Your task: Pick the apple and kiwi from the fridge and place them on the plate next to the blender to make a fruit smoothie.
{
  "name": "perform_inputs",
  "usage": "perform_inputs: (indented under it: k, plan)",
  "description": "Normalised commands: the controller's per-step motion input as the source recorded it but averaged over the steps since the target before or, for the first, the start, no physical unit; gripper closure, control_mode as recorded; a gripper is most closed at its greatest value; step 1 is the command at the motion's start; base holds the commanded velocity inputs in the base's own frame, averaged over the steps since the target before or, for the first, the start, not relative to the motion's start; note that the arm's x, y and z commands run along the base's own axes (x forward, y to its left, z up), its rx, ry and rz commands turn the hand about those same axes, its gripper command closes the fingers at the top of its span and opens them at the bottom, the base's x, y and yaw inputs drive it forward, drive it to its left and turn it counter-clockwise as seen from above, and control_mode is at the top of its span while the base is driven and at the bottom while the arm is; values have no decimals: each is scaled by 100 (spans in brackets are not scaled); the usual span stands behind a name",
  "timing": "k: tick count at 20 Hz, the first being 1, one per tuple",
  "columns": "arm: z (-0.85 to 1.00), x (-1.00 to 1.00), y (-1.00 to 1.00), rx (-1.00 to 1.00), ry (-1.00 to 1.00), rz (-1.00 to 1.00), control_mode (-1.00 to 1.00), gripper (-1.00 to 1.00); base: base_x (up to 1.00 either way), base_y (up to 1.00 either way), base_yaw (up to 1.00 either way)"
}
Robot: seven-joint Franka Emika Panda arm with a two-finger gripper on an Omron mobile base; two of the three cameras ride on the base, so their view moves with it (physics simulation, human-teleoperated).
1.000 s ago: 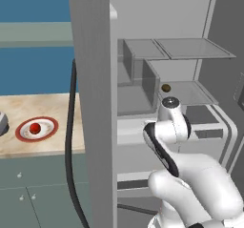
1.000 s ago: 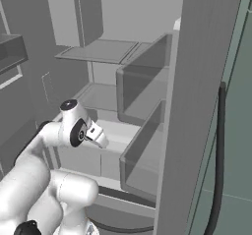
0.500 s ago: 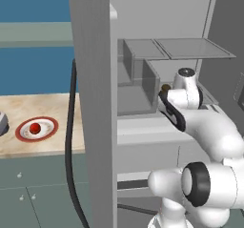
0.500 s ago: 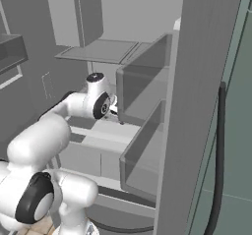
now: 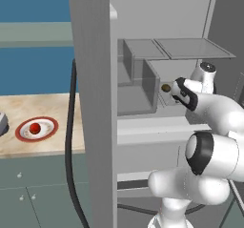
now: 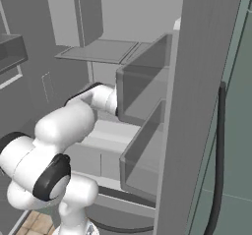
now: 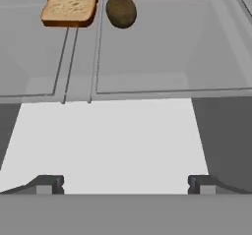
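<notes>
The white arm (image 6: 69, 126) reaches from lower left into the open fridge (image 6: 202, 81), its wrist passing behind the upper door bin (image 6: 142, 94), below the glass shelf (image 6: 98, 51).

A matt, speckled brown skin is seen on the kiwi (image 7: 121, 11); the fridge (image 7: 162, 57) shelves look smooth grey plastic.

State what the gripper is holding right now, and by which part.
Nothing is held. The gripper is open with bare space between its fingertips; the kiwi lies well ahead on the fridge shelf, beside a slice of bread.
</notes>
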Motion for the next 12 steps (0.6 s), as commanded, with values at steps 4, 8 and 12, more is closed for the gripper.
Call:
perform_inputs:
  k: [4,8,12]
  plan:
    - [-6,51,-1,-10,-8,16,-100,-100,0,0,0]
    - [-10,50,0,-9,-4,4,-100,-100,0,0,0]
    - [-13,65,0,0,0,0,-100,-100,0,0,0]
